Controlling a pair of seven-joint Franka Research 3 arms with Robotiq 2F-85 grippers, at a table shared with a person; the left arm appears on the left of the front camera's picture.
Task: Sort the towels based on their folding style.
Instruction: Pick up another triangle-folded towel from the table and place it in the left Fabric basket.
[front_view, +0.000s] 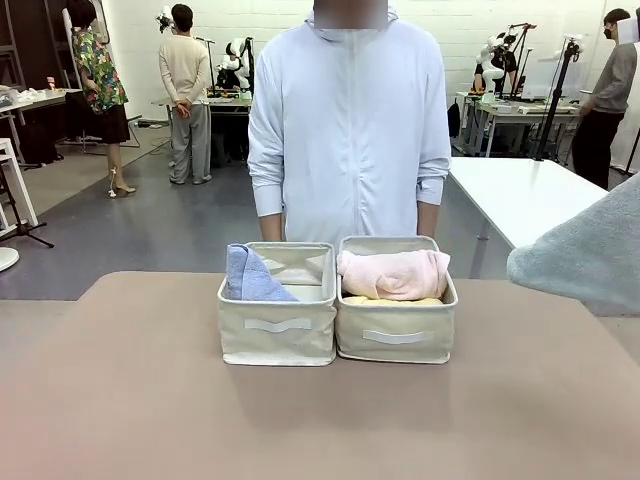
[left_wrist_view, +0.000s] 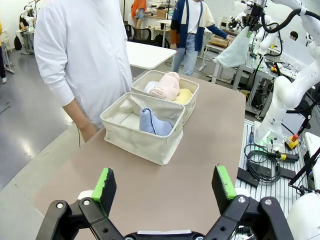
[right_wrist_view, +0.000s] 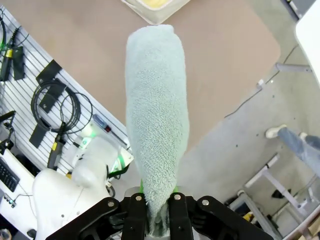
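My right gripper (right_wrist_view: 160, 212) is shut on a grey-green towel (right_wrist_view: 157, 115), which hangs from it high above the table's right edge (front_view: 590, 255); from the left wrist view it dangles far off (left_wrist_view: 234, 50). Two beige bins stand side by side mid-table. The left bin (front_view: 277, 325) holds a light blue folded towel (front_view: 255, 278). In the right bin (front_view: 396, 337) a pale pink roll (front_view: 393, 273) lies on a yellow one (front_view: 390, 299), with a white roll (left_wrist_view: 151, 87) beside them. My left gripper (left_wrist_view: 164, 185) hovers open over the table, empty, well short of the bins.
A person in a pale zip jacket (front_view: 348, 120) stands right behind the bins at the far edge. The brown table (front_view: 120, 400) is bare in front of the bins. A cable-strewn slotted plate (right_wrist_view: 45, 100) and a white arm base (right_wrist_view: 75, 185) lie below my right gripper.
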